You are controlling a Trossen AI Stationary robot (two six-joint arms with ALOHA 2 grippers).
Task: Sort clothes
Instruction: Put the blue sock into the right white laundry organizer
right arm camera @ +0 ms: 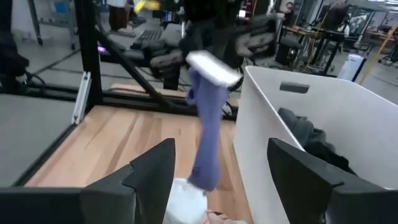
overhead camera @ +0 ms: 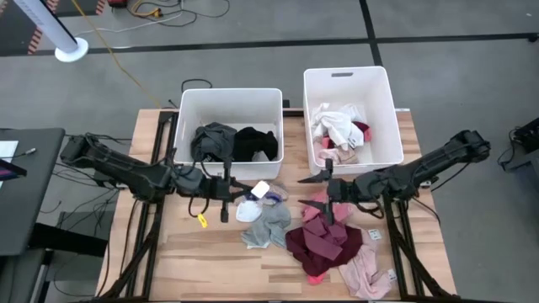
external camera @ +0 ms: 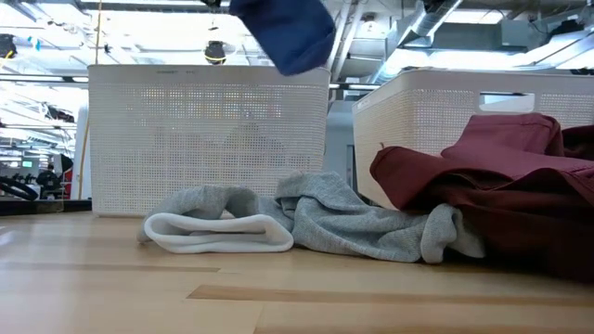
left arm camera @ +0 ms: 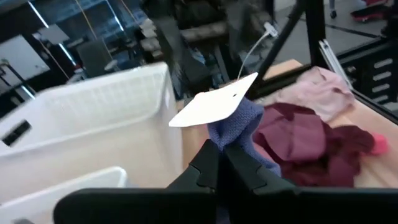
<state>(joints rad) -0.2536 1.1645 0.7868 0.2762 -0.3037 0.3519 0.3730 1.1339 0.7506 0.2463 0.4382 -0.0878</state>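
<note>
At the lower centre of the high view six loose clothes can be counted on the table (overhead camera: 177, 252): a white piece (overhead camera: 248, 211), a grey garment (overhead camera: 269, 225), a maroon garment (overhead camera: 324, 244), two pink ones (overhead camera: 369, 273) and a blue sock (left arm camera: 239, 127), which is pinched by the closed left gripper (overhead camera: 226, 195) and lifted clear; its white tag (left arm camera: 214, 107) shows no readable writing. The right gripper (overhead camera: 324, 191) is spread wide, empty, above the maroon garment. Farther up, two white bins are seen: the left bin (overhead camera: 229, 97) holds dark clothes, the right bin (overhead camera: 347, 77) white and pink ones.
</note>
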